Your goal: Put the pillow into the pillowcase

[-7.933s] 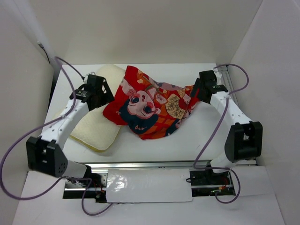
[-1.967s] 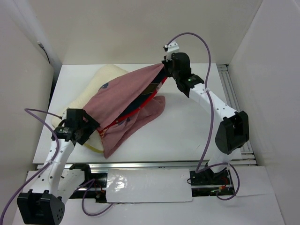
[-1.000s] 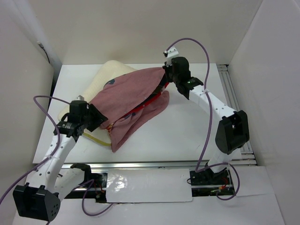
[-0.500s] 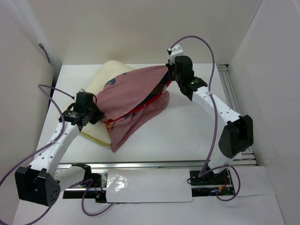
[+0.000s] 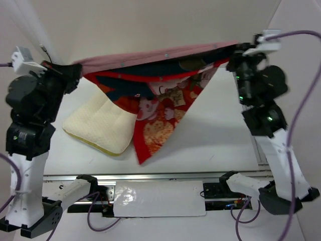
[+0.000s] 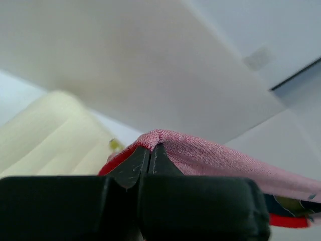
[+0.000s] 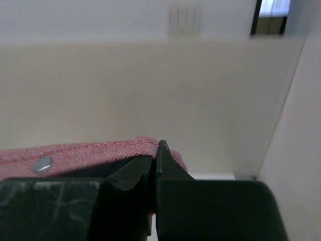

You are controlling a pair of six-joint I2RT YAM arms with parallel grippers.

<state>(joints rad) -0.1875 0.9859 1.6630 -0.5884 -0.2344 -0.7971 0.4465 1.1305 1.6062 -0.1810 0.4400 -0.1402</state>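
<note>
The pillowcase [image 5: 165, 113] hangs in the air, stretched wide between both raised arms. Its dusty pink edge runs along the top and the red-orange printed side droops to a point near the table. My left gripper [image 5: 74, 76] is shut on the case's left corner. In the left wrist view the gripper [image 6: 150, 149] pinches the pink fabric [image 6: 215, 161]. My right gripper [image 5: 234, 54] is shut on the right corner, and in its wrist view the gripper [image 7: 156, 150] bites the pink hem [image 7: 75, 153]. The cream pillow [image 5: 100, 125] lies flat on the table below left, also seen as the pillow [image 6: 45, 138].
White enclosure walls [image 5: 150, 25] stand close behind and at both sides. A metal rail [image 5: 165, 176] runs along the near table edge, with a white sheet [image 5: 158, 198] in front. Purple cables [image 5: 296, 115] loop off both arms.
Both arms have risen high and spread apart, lifting the pillowcase off the pillow and pulling it taut. The left gripper has shut on the case's corner.
</note>
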